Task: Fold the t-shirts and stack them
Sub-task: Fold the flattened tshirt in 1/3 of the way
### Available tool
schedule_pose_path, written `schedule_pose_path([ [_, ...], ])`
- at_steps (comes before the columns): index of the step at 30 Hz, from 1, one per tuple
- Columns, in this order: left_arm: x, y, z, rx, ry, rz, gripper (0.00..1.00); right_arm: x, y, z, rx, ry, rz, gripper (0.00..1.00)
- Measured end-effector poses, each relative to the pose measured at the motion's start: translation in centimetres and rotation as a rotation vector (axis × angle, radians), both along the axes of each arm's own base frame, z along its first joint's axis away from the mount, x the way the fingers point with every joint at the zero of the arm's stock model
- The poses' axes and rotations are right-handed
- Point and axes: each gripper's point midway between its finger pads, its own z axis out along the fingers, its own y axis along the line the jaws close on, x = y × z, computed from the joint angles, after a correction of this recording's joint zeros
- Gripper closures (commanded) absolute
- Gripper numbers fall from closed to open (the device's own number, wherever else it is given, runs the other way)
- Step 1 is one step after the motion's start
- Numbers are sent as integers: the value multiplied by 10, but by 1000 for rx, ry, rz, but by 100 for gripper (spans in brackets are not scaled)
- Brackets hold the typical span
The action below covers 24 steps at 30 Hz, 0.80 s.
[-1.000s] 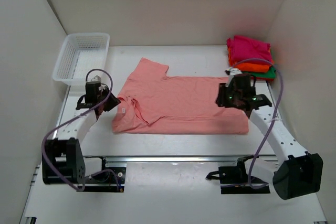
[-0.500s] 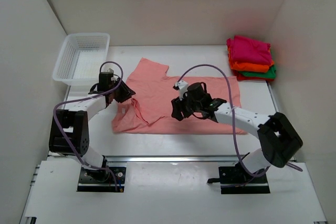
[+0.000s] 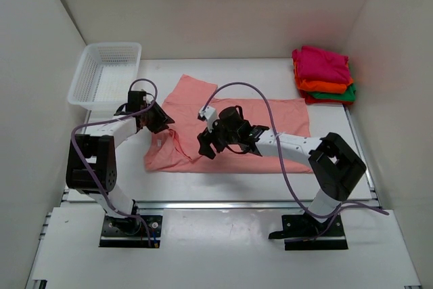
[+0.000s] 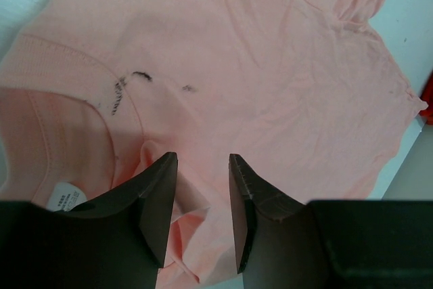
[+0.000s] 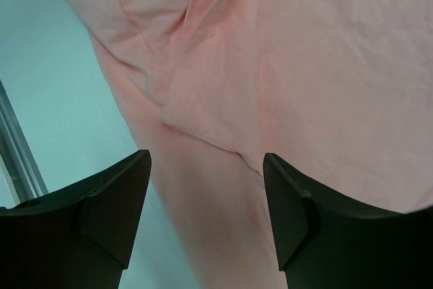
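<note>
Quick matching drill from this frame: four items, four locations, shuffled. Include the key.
Items
1. salmon-pink t-shirt
2. magenta t-shirt
3. orange t-shirt
4. white mesh basket

Locations
a. in the far-right stack, just under the top shirt
b. far-left corner
c. spread out in the middle
d. top of the far-right stack

Pairs: 1-c, 2-d, 3-a, 4-b
</note>
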Motion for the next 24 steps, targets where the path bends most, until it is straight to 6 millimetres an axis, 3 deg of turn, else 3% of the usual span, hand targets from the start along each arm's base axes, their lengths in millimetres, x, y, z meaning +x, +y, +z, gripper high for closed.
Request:
schedule_pose_path([
  [10,-2,3,3,-37,34,-7,48,-24,19,-21,-37,-10,116,34],
  [24,-14,4,0,-57,85,-33,48,-27,37,-35,-69,-36,169,35],
])
